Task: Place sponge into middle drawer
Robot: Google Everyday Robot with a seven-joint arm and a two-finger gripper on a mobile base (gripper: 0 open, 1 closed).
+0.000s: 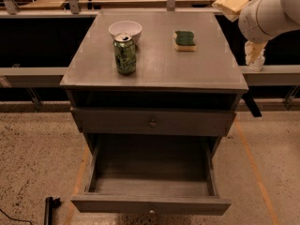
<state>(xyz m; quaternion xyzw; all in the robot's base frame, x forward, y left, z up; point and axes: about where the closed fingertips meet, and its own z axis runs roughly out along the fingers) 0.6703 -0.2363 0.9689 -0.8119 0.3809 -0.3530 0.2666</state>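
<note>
Gripper (255, 56) hangs beside the surface (154, 71), wide open; your sponge (185, 40) looks light and squashy, so pinch its long sides.

Sponge (185, 40) atop cabinet (154, 67), middle drawer (150, 204) open, gripper (255, 57) seemingly beside cabinet
</note>
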